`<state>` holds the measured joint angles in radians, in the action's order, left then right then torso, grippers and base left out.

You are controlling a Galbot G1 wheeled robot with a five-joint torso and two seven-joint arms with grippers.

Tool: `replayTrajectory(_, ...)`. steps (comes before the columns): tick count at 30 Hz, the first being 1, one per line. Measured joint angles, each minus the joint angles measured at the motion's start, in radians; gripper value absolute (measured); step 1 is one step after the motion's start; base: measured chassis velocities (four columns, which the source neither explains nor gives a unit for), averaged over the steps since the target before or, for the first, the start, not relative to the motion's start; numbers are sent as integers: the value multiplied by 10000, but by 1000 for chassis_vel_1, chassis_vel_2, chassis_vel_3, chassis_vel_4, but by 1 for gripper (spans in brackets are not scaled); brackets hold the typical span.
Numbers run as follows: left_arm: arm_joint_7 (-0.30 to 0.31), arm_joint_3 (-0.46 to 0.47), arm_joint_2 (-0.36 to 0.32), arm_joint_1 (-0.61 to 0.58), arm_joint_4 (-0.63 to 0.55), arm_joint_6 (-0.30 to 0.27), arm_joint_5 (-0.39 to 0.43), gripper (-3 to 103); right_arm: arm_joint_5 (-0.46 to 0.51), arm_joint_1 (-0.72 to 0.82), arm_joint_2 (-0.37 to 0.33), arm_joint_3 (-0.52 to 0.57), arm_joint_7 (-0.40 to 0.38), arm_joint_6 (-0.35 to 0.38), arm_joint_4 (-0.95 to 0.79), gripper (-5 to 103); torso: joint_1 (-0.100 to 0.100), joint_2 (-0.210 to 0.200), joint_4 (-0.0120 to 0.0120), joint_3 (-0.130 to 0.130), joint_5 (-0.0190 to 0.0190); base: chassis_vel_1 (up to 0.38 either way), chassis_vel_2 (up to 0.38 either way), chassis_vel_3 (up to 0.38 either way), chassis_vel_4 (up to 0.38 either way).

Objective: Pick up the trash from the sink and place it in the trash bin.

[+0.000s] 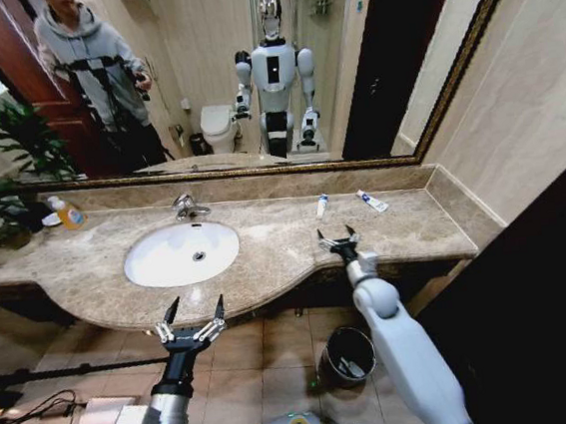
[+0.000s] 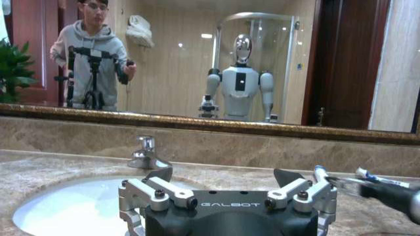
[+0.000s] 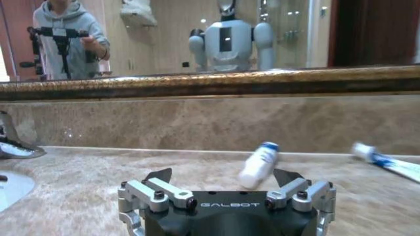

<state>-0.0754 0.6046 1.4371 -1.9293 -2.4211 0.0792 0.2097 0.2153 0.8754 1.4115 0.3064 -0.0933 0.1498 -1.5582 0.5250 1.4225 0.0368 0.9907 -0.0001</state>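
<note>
We are in the reach step: our right tool [image 1: 337, 237], jaws spread wide and empty, hovers over the worktop's [image 1: 267, 259] front edge, aimed at the nearer white tube [image 1: 322, 205]. A second tube [image 1: 370, 201] lies near the back right corner. The sink [image 1: 181, 253] looks empty. Our left tool [image 1: 191, 313], also wide, waits off the front edge. Next we likely need to advance and descend onto the tube. The trash bin [image 1: 348, 355] stands on the floor below, with open room around it.
</note>
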Motion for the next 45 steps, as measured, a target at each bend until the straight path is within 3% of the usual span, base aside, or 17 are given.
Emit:
replayTrajectory(8, 1, 0, 1, 0, 0, 0, 0, 100, -1290, -2383, 645, -257, -153, -623, 2930, 100, 2, 0, 2, 0, 0, 0, 0, 0, 0)
replayTrajectory(23, 1, 0, 1, 1, 0, 0, 0, 100, -1801, -3314, 662, 258, -59, -975, 4945, 102, 0, 0, 0, -1, 0, 0, 0, 0, 0)
replayTrajectory(32, 1, 0, 1, 1, 0, 0, 0, 100, -1803, -3384, 713, 385, 68, -1194, 5371, 65, 0, 1, 0, -2, 1, 0, 0, 0, 0)
replayTrajectory(39, 1, 0, 1, 1, 0, 0, 0, 100, -1731, -3381, 624, 384, 66, -1183, 5381, 49, 0, 1, 0, -2, 0, 0, 0, 0, 0)
replayTrajectory(42, 1, 0, 1, 0, 0, 0, 0, 100, -1649, -3369, 607, 442, 66, -1095, 5381, 33, 0, 2, 0, -2, 1, 0, 0, 0, 0)
replayTrajectory(45, 1, 0, 1, 1, 0, 0, 0, 100, -1590, -3369, 599, 478, 66, -1084, 5394, 25, -1, 2, 0, -2, 1, 0, 0, 0, 0)
